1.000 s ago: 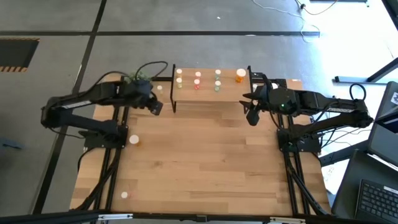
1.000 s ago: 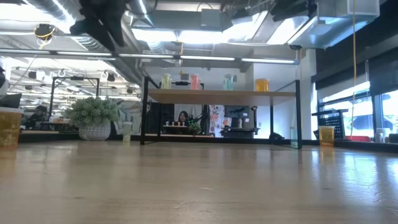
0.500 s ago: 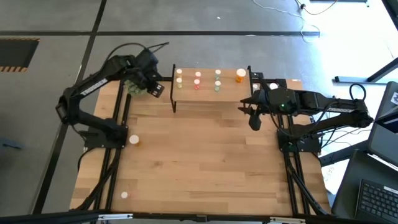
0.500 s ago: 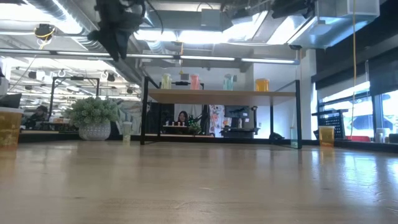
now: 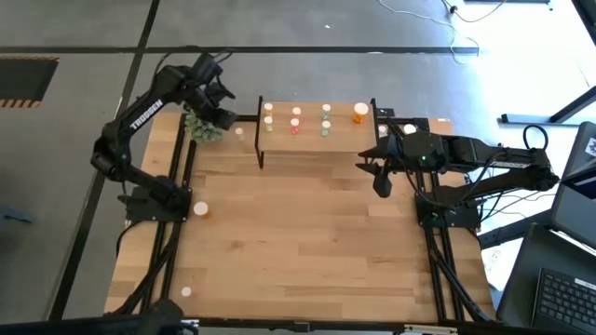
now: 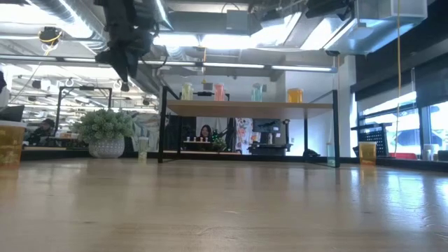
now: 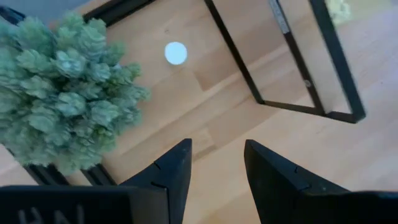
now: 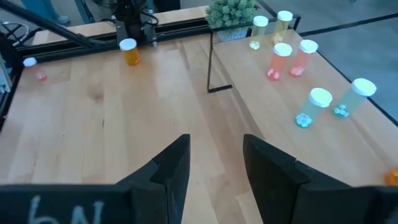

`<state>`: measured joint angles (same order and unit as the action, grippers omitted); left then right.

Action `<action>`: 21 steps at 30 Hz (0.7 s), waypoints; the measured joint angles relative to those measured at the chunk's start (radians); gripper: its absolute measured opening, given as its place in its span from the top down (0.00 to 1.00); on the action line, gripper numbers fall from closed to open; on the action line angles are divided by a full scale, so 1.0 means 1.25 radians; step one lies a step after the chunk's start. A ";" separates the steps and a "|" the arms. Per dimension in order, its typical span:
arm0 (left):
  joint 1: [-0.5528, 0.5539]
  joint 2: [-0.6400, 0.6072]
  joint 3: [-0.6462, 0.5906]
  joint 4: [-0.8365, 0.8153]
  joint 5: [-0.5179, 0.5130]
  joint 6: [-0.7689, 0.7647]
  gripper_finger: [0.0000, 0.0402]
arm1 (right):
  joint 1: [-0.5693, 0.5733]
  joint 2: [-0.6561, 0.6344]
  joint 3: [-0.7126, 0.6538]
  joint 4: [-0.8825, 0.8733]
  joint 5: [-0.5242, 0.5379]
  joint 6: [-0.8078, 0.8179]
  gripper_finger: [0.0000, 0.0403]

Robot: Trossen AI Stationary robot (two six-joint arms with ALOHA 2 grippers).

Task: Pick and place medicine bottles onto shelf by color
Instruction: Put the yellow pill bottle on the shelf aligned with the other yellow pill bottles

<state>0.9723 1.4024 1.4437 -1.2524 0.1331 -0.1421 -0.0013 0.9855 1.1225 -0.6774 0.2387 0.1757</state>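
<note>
The left gripper (image 7: 214,168) has swung from beside the shelf (image 5: 317,140) to above the plant (image 5: 202,126), fingers open and empty, likely targeting the white-capped bottle (image 7: 176,53) between plant and shelf. The right gripper (image 8: 214,158) waits open at the shelf's right end.

One camera looks straight down on the wooden table (image 5: 307,233); another sits level at tabletop height; two ride the wrists. All see the light-wood, black-legged shelf (image 5: 312,140).

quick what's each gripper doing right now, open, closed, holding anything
Left gripper: open, empty, above the plant.
Right gripper: open, empty, beside the shelf.
</note>
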 joint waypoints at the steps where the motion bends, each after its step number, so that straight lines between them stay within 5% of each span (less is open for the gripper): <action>1: 0.012 0.003 0.000 0.000 0.001 0.021 0.65 | 0.000 0.000 0.000 0.000 0.005 0.003 0.62; 15: 0.044 0.120 0.000 0.053 0.054 0.225 0.65 | 0.000 0.000 0.000 -0.006 -0.007 0.030 0.62; 21: 0.044 0.150 -0.001 0.070 0.054 0.264 0.65 | 0.000 0.001 0.000 -0.006 0.110 0.023 0.62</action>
<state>1.0275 1.5895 1.4429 -1.1647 0.2005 0.1885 -0.0017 0.9871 1.1221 -0.6853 0.3766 0.2046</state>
